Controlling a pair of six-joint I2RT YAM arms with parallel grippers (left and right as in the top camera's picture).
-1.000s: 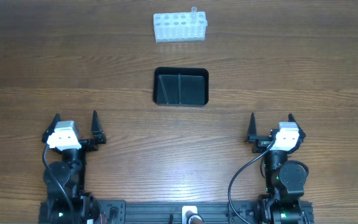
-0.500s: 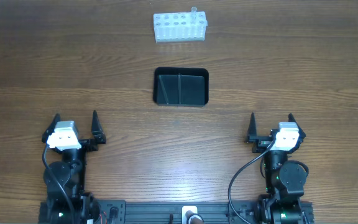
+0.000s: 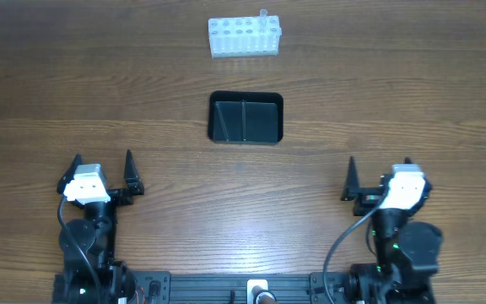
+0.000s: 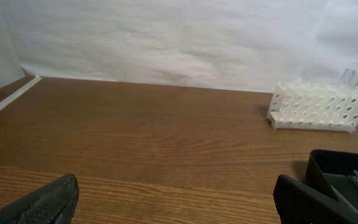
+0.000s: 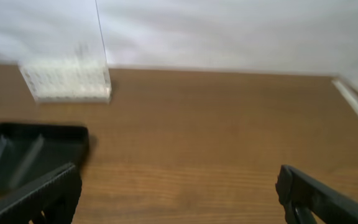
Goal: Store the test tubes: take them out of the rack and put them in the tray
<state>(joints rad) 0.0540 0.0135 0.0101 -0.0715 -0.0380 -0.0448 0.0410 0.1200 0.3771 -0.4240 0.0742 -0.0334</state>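
A white test tube rack [image 3: 244, 37] stands at the far middle of the table, with one clear tube [image 3: 264, 17] upright near its right end. The rack [image 4: 318, 106] and that tube [image 4: 352, 78] also show in the left wrist view, and the rack [image 5: 67, 81] in the right wrist view. Closer in sits a black tray [image 3: 245, 117] with tubes lying inside. My left gripper [image 3: 102, 172] rests open near the front left, empty. My right gripper [image 3: 380, 178] is open near the front right, empty. Both are far from the rack.
The wooden table's left edge [image 4: 8, 99] and right edge [image 5: 356, 102] show in the wrist views, with a white wall behind. The tray's rim [image 4: 340, 163] lies off to the right of the left gripper, and the tray [image 5: 30, 152] shows off to one side of the right one.
The right arm has shifted a little to the right and toward the table's front. The left arm, rack and tray are unchanged.
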